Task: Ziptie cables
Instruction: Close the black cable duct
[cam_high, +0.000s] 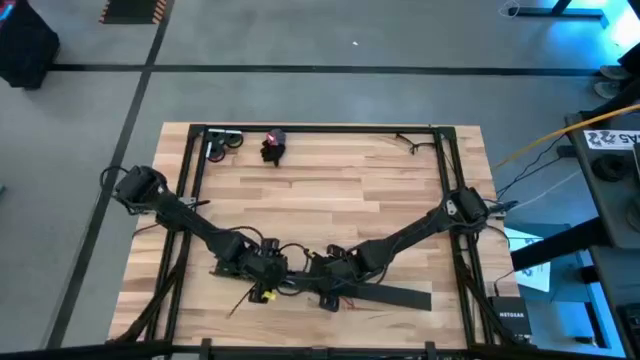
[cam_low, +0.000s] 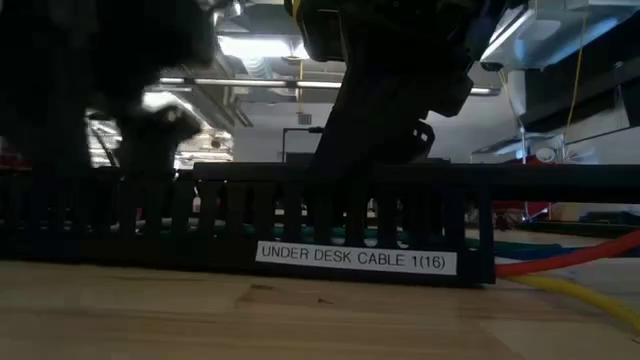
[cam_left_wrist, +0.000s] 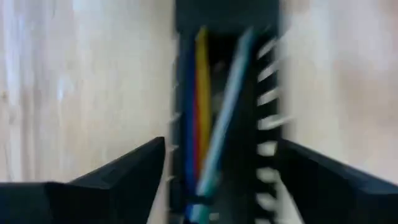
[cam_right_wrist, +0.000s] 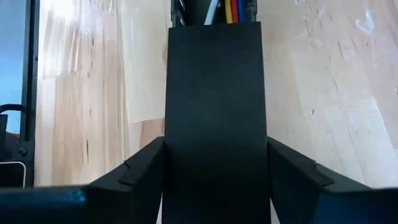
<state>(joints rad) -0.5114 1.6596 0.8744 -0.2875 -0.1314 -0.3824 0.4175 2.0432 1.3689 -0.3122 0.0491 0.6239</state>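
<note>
Left wrist view: open left gripper (cam_left_wrist: 221, 171) straddles cables (cam_left_wrist: 208, 124) in duct (cam_left_wrist: 268, 124); centre before closing. Right gripper (cam_right_wrist: 216, 168) open astride lid (cam_right_wrist: 214, 93).

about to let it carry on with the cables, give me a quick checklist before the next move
1. Coloured cables lying inside the black slotted cable duct: ok.
2. Left gripper fingers spread either side of the duct: ok.
3. Right gripper straddling the flat black duct cover, fingers apart: ok.
4. Cover seated over the whole duct: not ok, cables show past its end.
5. Zip tie in either gripper: none.
6. Both arms low at the wooden table's near edge: ok.
</note>
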